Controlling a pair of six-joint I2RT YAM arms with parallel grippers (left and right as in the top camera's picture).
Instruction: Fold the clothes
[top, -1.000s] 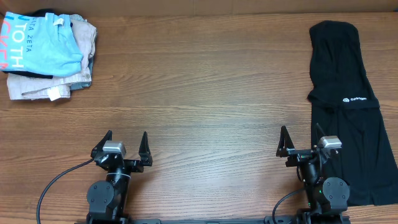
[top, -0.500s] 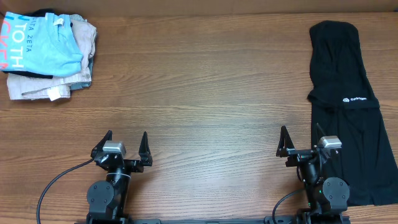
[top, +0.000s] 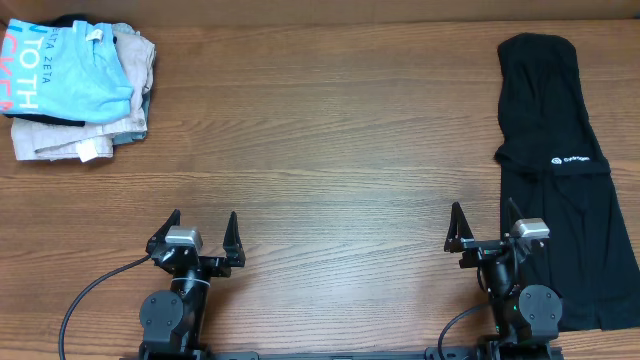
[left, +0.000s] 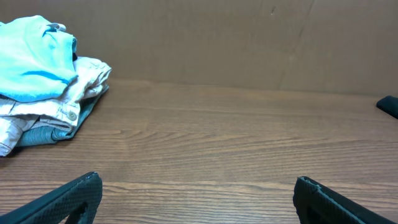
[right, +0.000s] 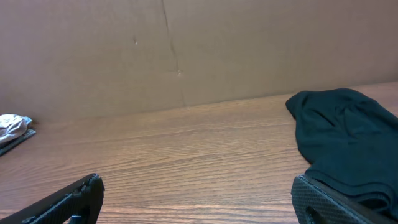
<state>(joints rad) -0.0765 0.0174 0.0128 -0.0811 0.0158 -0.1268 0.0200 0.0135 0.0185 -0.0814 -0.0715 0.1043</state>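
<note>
No movement is registered. The left hand (top: 204, 216) and right hand (top: 485, 208) are held open, empty. The black garment (top: 560, 170) is untouched.

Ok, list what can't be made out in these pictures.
- Blue T-shirt: overhead, lettering cut off by the left edge and its own folds.
- Clothes beneath it: overhead, mostly covered by the T-shirt; their number is unclear.
- Black garment: overhead, logo too small to read; its lower part runs to the right edge, maybe past it.
</note>
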